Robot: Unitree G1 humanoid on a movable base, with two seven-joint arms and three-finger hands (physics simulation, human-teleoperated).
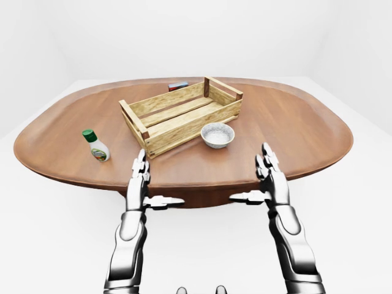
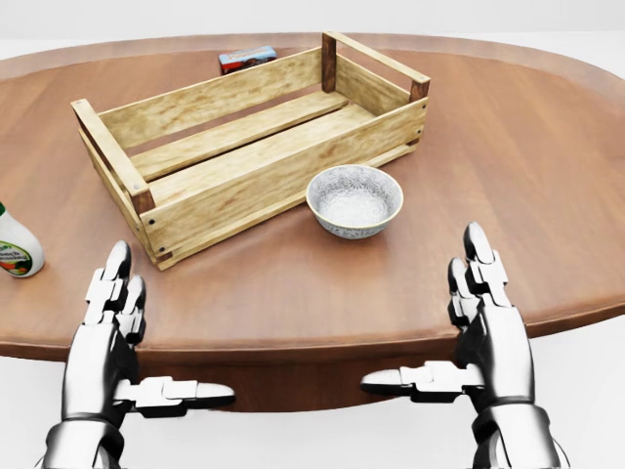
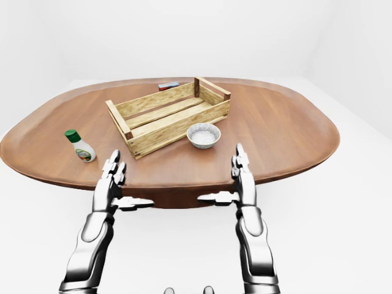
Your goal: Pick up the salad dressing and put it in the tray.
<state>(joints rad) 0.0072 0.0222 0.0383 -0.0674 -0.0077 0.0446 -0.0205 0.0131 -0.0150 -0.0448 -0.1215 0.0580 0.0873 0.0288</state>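
Observation:
The salad dressing (image 1: 96,146) is a small white bottle with a green cap. It stands upright on the left part of the oval wooden table (image 1: 294,122). The tray is a slatted wooden crate (image 1: 191,128) lying at an angle in the table's middle, with nothing inside it. My left hand (image 1: 150,184) hovers at the table's near edge, to the right of and below the bottle, fingers spread and empty. My right hand (image 1: 256,179) mirrors it at the lower right, also open and empty. In the head view the bottle (image 2: 15,250) is cut by the left edge.
A white speckled bowl (image 1: 217,135) sits just right of the crate's near long wall, between my hands and the crate. A small red and blue box (image 2: 246,59) lies past the crate's far wall. White floor and walls surround the table.

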